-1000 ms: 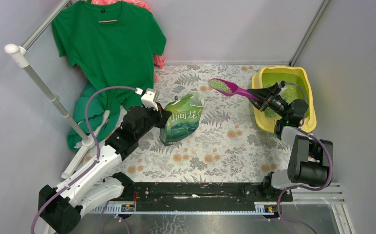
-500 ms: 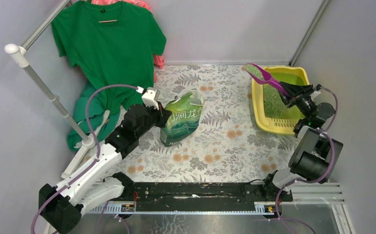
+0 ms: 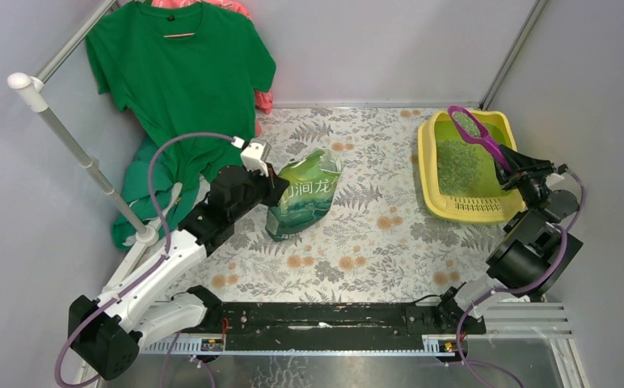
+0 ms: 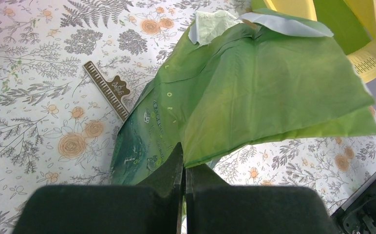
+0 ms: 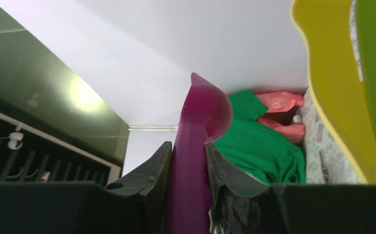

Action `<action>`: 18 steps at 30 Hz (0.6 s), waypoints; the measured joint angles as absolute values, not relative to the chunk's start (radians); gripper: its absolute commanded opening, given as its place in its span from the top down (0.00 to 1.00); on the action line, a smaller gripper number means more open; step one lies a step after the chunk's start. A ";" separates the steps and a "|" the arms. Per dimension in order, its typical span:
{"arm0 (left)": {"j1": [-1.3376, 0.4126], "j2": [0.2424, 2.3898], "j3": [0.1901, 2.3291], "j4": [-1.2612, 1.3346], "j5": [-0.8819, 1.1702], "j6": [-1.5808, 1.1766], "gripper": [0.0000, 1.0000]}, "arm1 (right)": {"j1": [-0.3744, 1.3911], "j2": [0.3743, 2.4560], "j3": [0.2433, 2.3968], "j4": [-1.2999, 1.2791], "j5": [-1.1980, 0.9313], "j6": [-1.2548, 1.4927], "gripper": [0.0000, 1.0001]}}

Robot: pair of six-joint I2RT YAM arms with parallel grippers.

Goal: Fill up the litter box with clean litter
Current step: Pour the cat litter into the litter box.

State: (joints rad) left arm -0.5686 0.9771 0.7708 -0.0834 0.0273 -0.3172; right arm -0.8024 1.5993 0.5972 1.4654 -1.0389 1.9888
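In left pincer [image 4: 184, 166], green bag [image 3: 302, 196] bears Chinese characters.

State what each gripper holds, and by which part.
Right gripper: purple scoop, clamped by its handle. Left gripper: green bag, pinched at a fold on its side.

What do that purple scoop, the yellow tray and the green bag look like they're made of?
The purple scoop: smooth, slightly translucent, likely hard plastic. The yellow tray: moulded, glossy rounded rim, likely plastic. The green bag: thin, creased, printed film, probably plastic.
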 measured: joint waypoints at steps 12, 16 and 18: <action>-0.566 1.035 0.802 -0.065 0.074 -0.314 1.00 | -0.811 1.294 0.726 0.636 -0.915 1.401 1.00; -0.559 1.050 0.801 -0.044 0.097 -0.315 1.00 | -0.812 1.244 0.773 0.417 -0.826 1.230 1.00; -0.556 1.055 0.802 -0.037 0.105 -0.316 1.00 | -0.810 1.238 0.807 0.293 -0.775 1.140 1.00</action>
State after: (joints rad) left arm -0.5560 1.0550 0.8017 -0.0368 0.1055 -0.3157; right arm -0.8097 1.2377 0.8070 0.2928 -0.7753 1.1400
